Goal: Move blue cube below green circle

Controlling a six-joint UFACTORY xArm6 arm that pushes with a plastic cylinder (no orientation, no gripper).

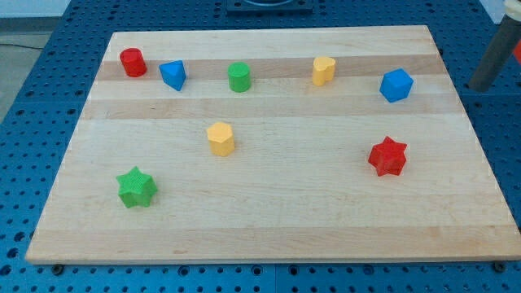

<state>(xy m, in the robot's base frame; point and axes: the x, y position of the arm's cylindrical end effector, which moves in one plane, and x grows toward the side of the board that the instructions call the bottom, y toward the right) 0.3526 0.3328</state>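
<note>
The blue cube (pixel 396 85) sits near the board's upper right. The green circle (pixel 238 77), a short green cylinder, stands in the upper middle, far to the left of the cube. My tip (pixel 483 85) is off the board's right edge, to the right of the blue cube and level with it, apart from it by a wide gap. It touches no block.
A wooden board (pixel 269 236) carries a red cylinder (pixel 133 62), a blue triangular block (pixel 172 75), a yellow heart (pixel 323 71), a yellow hexagon (pixel 221 138), a red star (pixel 387 156) and a green star (pixel 136 187). The yellow heart lies between cube and green circle.
</note>
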